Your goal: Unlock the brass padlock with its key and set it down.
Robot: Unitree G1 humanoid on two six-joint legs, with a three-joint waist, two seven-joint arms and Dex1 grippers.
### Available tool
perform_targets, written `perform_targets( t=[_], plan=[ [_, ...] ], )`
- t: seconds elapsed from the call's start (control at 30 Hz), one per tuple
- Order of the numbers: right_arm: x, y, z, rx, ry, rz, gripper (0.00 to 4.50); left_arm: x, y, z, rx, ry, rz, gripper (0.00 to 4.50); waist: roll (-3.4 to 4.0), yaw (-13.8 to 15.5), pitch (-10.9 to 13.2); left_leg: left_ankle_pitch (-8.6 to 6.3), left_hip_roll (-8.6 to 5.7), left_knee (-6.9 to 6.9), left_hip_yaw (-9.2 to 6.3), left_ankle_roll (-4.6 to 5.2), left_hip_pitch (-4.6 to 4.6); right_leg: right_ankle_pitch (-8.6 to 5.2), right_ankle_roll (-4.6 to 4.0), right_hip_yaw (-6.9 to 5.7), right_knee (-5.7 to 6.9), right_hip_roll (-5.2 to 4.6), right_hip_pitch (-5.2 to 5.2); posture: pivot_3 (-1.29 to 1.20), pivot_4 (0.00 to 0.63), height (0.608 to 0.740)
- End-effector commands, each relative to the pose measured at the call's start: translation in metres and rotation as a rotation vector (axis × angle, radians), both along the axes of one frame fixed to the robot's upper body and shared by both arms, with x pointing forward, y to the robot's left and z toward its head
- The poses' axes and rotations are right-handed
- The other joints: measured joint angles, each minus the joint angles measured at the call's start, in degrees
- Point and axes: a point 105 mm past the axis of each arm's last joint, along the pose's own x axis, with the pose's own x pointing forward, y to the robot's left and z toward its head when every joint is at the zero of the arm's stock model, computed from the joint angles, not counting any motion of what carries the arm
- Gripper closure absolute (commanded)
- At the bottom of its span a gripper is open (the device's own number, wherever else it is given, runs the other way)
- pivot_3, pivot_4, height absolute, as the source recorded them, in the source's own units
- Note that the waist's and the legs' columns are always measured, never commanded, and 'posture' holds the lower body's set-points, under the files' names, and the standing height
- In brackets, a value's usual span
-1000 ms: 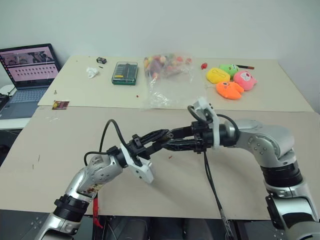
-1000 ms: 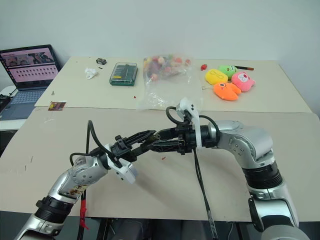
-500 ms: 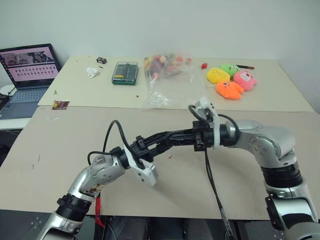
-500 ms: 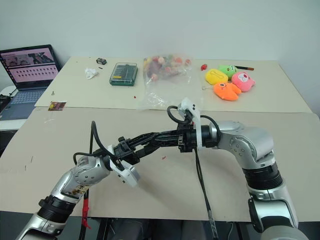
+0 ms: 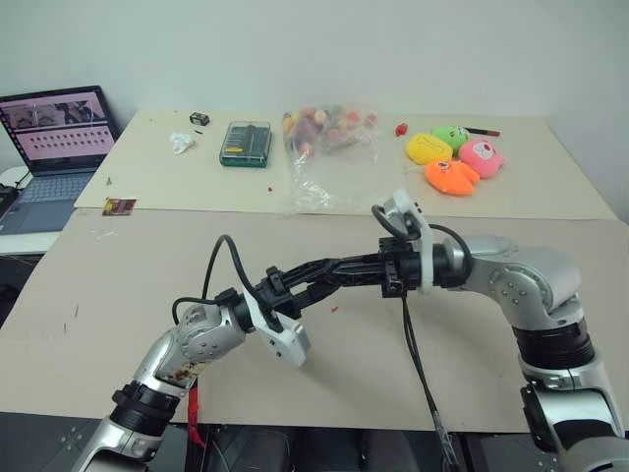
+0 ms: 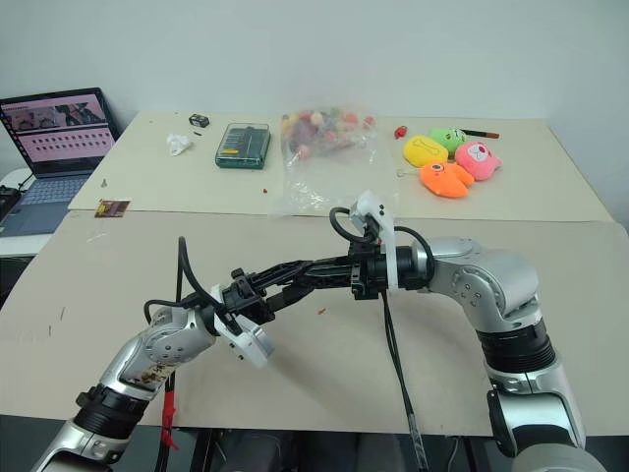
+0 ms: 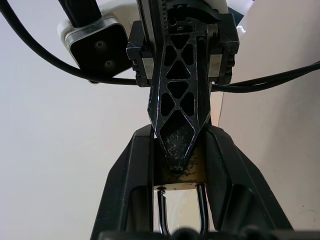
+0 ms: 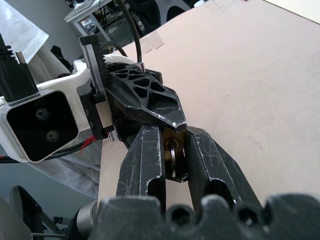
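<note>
Right now the brass padlock [image 7: 179, 176] hangs in mid-air above the bare worktop [image 5: 118, 285], pinned where the two hands meet, well in front of the clear bag of small toys [image 5: 329, 147]. The left hand [image 5: 313, 276] grips the lock's gold body between its two black fingers, shackle pointing back toward its own wrist. The right hand [image 8: 172, 157] is clenched on the same body, beside the key [image 8: 172, 159], a thin silvery tab that sits at the keyhole in the lock's end face; how deep it is seated I cannot tell.

Judging from this, the lock is being passed from the left hand to the right, and the shackle does not look sprung yet. The risk lies in how small both pieces are against the fingers. If a hand later twists the key while it is only part way in, the key could bend or skate out of the slot. If the right hand's hold is loose, the lock body may then rotate along with the key instead of resisting it, or slip free and drop to the worktop below the hands. Any sideways pull between the two arms would tug at the lock.
</note>
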Motion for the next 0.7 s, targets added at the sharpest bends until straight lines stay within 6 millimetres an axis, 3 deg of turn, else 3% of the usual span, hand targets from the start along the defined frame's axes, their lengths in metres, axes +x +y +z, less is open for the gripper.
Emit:
perform_targets(
  t=[0.03, 0.07, 0.2, 0.5, 0.7],
  plan=[
    [-0.01, 0.009, 0.01, 0.03, -0.037, 0.07, 4.28, 0.001, 0.001, 0.01, -0.036, -0.012, 0.004, 1.77, 0.0, 0.0, 0.0, 0.0, 0.0, 0.0, 0.0, 0.0, 0.0, 0.0, 0.0, 0.0, 0.0, 0.0, 0.0, 0.0, 0.15, 0.74],
    [-0.01, 0.008, 0.009, 0.028, -0.037, 0.069, 4.28, 0.001, 0.002, 0.01, -0.037, -0.008, 0.005, 1.58, 0.0, 0.0, 0.0, 0.0, 0.0, 0.0, 0.0, 0.0, 0.0, 0.0, 0.0, 0.0, 0.0, 0.0, 0.0, 0.0, 0.15, 0.74],
    [-0.005, 0.003, 0.005, 0.02, -0.036, 0.05, 4.28, -0.003, 0.01, 0.007, -0.033, 0.02, -0.005, 0.07, 0.0, -0.07, 0.0, 0.0, 0.0, 0.0, 0.0, 0.0, 0.0, 0.0, 0.0, 0.0, 0.0, 0.0, 0.0, 0.0, 0.15, 0.74],
    [0.014, -0.013, 0.004, 0.005, -0.048, -0.02, 4.28, -0.011, 0.024, -0.018, 0.047, 0.137, 0.013, 0.02, 0.0, -0.08, 0.0, 0.0, 0.0, -0.01, 0.0, 0.01, 0.01, 0.0, 0.0, 0.0, 0.0, 0.0, 0.0, 0.0, 0.15, 0.74],
    [0.023, -0.024, 0.009, -0.004, -0.071, -0.052, 4.28, -0.004, 0.036, -0.015, -0.02, 0.189, 0.095, 0.02, 0.0, -0.05, 0.0, -0.01, 0.0, -0.01, 0.0, 0.01, 0.0, 0.0, 0.0, 0.0, -0.01, 0.0, -0.01, 0.0, 0.15, 0.74]
  ],
)
